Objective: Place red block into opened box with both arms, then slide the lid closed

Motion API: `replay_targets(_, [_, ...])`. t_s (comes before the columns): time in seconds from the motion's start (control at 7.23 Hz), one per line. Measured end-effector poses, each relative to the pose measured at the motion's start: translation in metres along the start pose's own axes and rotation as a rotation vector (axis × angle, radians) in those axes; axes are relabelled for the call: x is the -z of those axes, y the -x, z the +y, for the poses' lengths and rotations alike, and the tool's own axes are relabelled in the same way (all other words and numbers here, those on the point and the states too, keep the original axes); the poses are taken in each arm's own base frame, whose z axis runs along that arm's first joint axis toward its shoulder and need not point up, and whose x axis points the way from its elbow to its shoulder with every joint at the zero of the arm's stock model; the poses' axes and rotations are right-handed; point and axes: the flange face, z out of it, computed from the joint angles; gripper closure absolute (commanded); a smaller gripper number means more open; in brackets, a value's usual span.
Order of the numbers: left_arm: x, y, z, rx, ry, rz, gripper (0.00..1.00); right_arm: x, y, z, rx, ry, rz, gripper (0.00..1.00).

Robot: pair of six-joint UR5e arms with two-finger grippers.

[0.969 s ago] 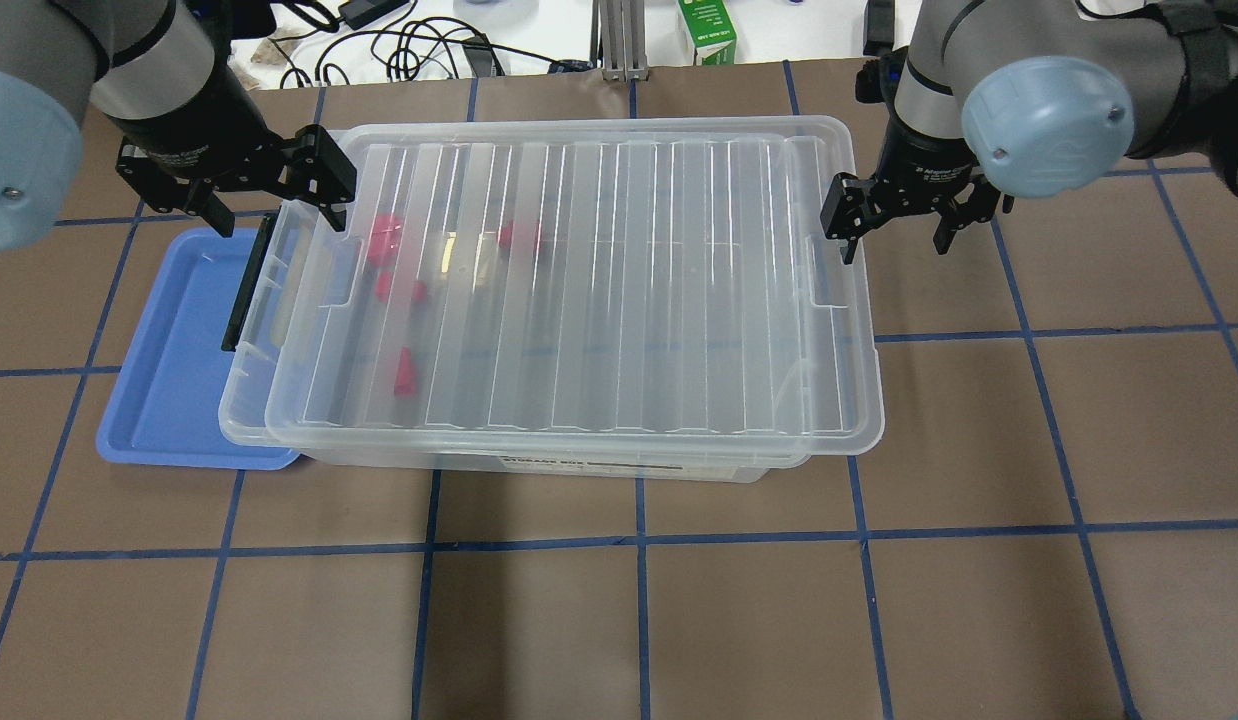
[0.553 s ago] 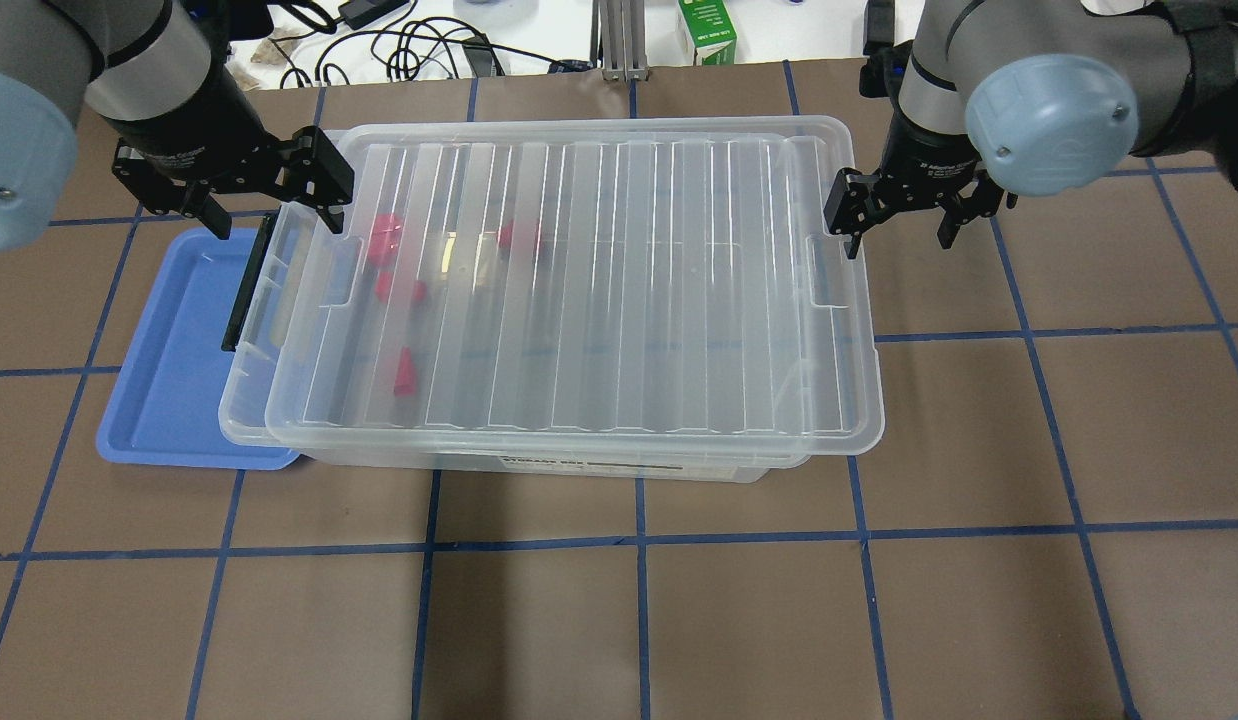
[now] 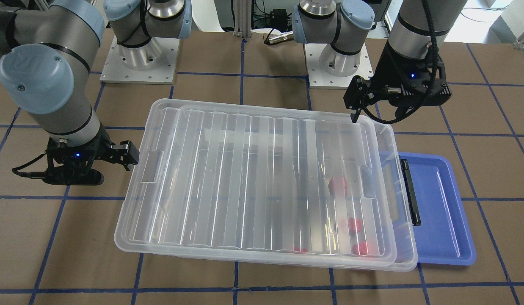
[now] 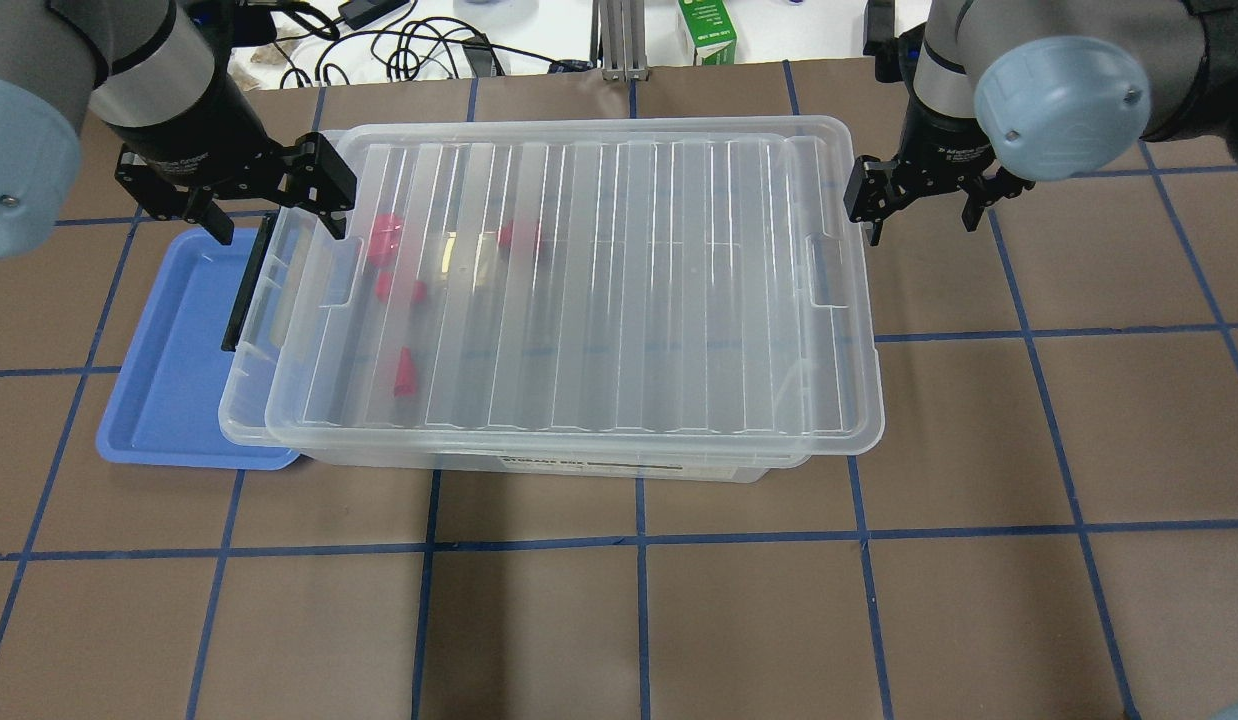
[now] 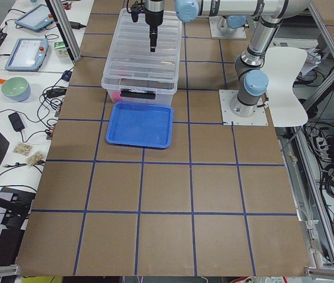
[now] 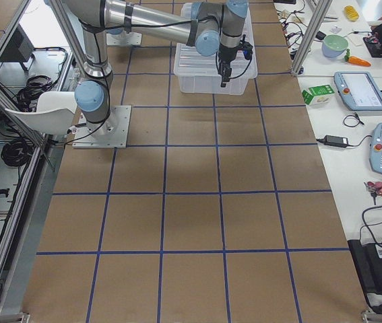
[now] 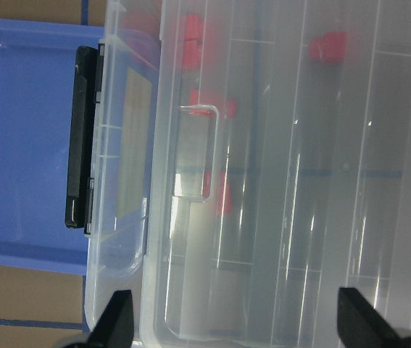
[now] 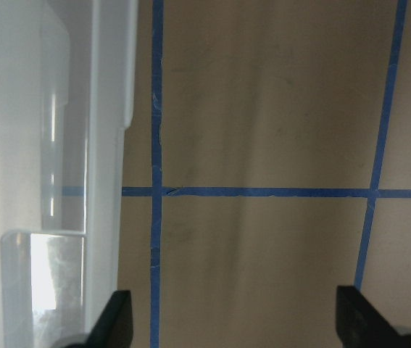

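Overhead exterior view: the lid (image 4: 599, 290) lies on the box (image 4: 241, 405) with its long axis running from 9 to 3 o'clock. It is offset toward 3 o'clock, so a strip of the box at the 9 o'clock end, beside the black latch bar (image 4: 241, 290), is uncovered. The red blocks (image 4: 384, 238) sit inside the box under the lid, toward that same end.

Closing the box, I judge, calls for a push along the long axis toward 9 o'clock. The right gripper (image 4: 921, 228) is spread wide and hangs just off the lid's 3 o'clock short end, near the 12 o'clock corner. One finger is just beside the rim; whether it touches I cannot tell. That arm looks better placed to push. The left gripper (image 4: 279, 230), also wide open, straddles the lid's edge at the 9 o'clock end.
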Motion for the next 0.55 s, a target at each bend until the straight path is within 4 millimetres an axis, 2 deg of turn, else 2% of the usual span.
replay_targets(0.28, [0.0, 0.0, 0.001, -0.001, 0.007, 0.001, 0.0, 0.011, 0.0, 0.006, -0.007, 0.008, -0.015, 0.0])
replay_targets(0.55, [0.001, 0.0, 0.0, 0.001, 0.007, 0.003, 0.0, 0.05, 0.003, 0.034, -0.076, 0.016, -0.069, 0.0])
